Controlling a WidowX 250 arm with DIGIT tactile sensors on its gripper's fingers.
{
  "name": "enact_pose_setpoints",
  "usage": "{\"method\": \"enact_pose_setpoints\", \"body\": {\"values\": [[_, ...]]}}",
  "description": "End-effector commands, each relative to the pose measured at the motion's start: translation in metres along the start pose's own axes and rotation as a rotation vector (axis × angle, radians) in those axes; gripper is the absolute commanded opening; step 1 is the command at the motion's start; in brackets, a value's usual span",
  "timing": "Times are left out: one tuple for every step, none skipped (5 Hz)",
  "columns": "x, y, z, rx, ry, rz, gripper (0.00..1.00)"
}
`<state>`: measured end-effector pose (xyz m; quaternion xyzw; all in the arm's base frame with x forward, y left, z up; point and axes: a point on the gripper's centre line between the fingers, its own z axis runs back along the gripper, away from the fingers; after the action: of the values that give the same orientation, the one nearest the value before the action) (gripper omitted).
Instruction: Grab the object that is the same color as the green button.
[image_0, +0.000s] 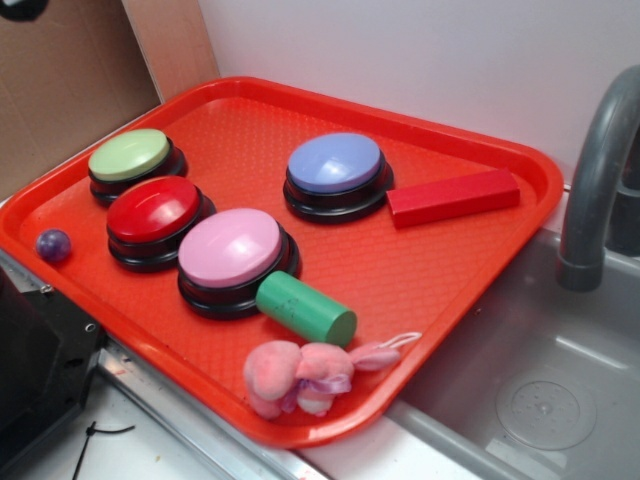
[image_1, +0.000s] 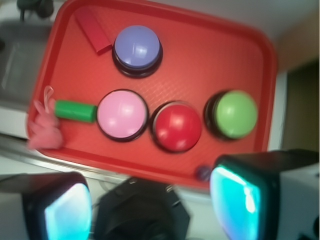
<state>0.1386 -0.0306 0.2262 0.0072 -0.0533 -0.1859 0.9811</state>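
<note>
A red tray (image_0: 470, 260) takes up most of the bench, its corner overhanging a grey sink (image_0: 540, 390) at four o'clock. On it sit four domed buttons. The blue button (image_0: 335, 165) lies near the middle toward one o'clock; the pink button (image_0: 232, 250), red button (image_0: 153, 212) and green button (image_0: 130, 156) form a diagonal row running up toward ten o'clock. A long red block (image_0: 452, 197) lies at the blue button's three o'clock, touching its base.

The object, a green cylinder (image_0: 305, 308), lies on its side at the pink button's four o'clock, one end against that button's base. A pink plush toy (image_0: 300, 375) lies just beside it at six o'clock, and a small purple ball (image_0: 54, 245) sits at the tray's nine o'clock edge.

In the wrist view the gripper (image_1: 150, 210) hangs high above the tray's near rim with its fingers spread wide, holding nothing. Probably it is surveying before the approach. The cylinder is crowded between button and toy, so a grasp across its free curved flanks looks safest.
</note>
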Motion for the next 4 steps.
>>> {"method": "enact_pose_setpoints", "body": {"values": [[0.034, -0.021, -0.018, 0.055, -0.139, -0.502, 1.00], [0.051, -0.027, -0.045, 0.056, -0.159, -0.754, 1.00], [0.070, -0.050, -0.096, 0.040, -0.074, -1.018, 1.00], [0.074, -0.068, -0.124, -0.012, -0.065, -1.235, 1.00]]}}
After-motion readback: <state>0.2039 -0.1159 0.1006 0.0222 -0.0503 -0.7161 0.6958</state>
